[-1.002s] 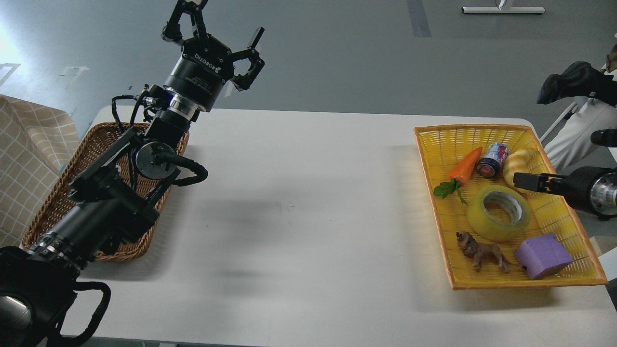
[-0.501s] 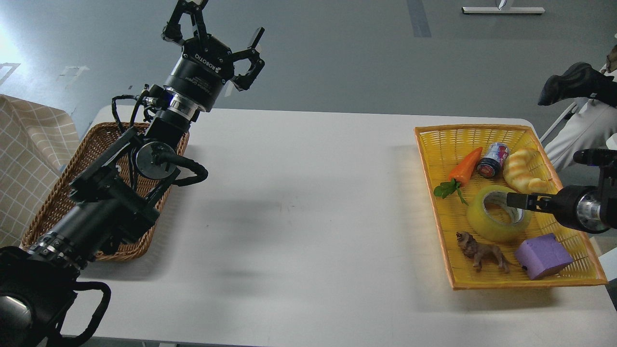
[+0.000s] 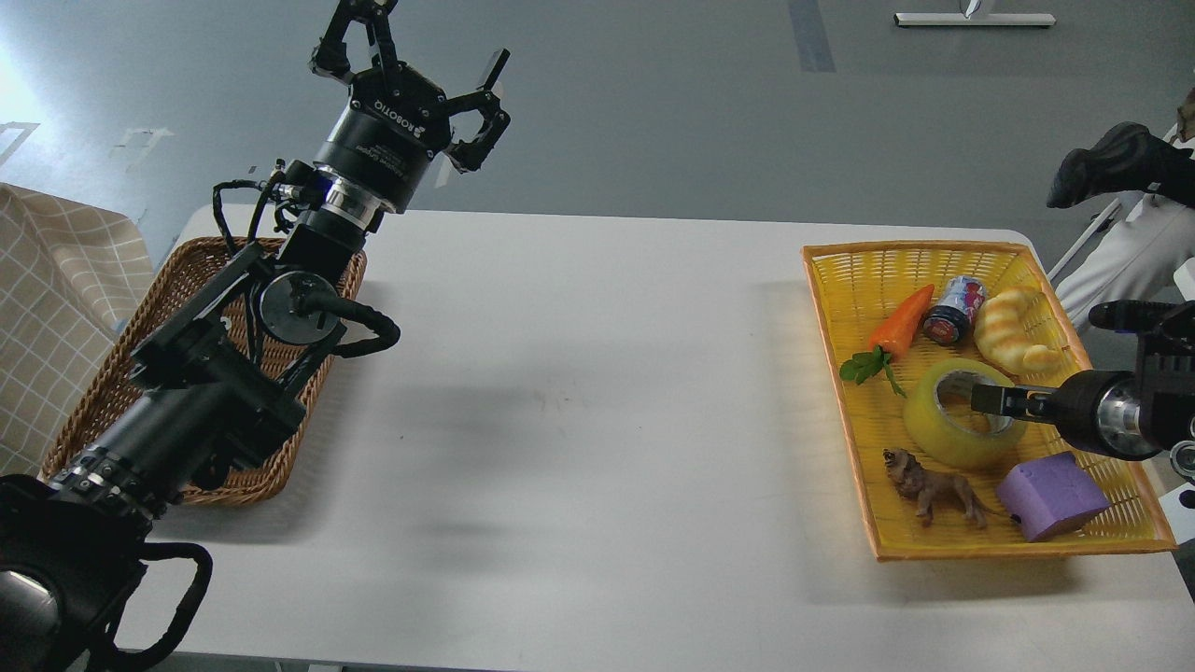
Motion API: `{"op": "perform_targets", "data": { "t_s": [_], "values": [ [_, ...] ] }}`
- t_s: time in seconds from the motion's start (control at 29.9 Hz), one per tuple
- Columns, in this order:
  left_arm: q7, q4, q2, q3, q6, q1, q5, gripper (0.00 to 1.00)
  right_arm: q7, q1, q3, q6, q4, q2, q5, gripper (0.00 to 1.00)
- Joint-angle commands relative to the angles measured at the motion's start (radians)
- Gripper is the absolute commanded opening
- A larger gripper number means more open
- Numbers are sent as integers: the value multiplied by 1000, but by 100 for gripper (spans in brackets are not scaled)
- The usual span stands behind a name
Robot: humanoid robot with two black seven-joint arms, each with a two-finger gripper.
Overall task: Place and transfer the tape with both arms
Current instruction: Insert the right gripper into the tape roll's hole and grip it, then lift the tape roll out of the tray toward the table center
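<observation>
Tape [image 3: 963,413]: wide translucent yellowish roll with a grey-white core, lying flat in the yellow basket [image 3: 943,546] at the right of the table [image 3: 579,420], between the carrot [image 3: 898,322] and the toy lion [image 3: 934,485].
Right gripper [image 3: 991,399]: my slim dark tip reaches over the roll's core; I cannot tell how far it is open.
Left gripper [image 3: 411,47]: raised above the table's far left, fingers spread, holding nothing.
Wicker basket [image 3: 201,280]: under my left arm.
</observation>
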Motion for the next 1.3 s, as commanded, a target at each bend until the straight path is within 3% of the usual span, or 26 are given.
{"op": "perform_targets", "data": {
  "t_s": [0.0, 0.07, 0.33, 0.57, 0.7, 1.27],
  "values": [
    [0, 0, 0, 0, 0, 0, 0, 98, -1, 1, 0, 0, 0, 0, 1, 65],
    [0, 0, 0, 0, 0, 0, 0, 98, -1, 1, 0, 0, 0, 3, 1, 57],
    [0, 0, 0, 0, 0, 0, 2, 98, -1, 4, -8, 0, -6, 11, 1, 49],
    [0, 0, -2, 0, 0, 0, 2, 98, -1, 4, -11, 0, -26, 12, 5, 25],
    [3, 6, -3, 2, 0, 1, 3, 98, -1, 32, -11, 0, -15, 5, 5, 1],
    [4, 8, 2, 2, 0, 3, 6, 98, -4, 153, 41, 0, 274, -124, 16, 0]
  ]
}}
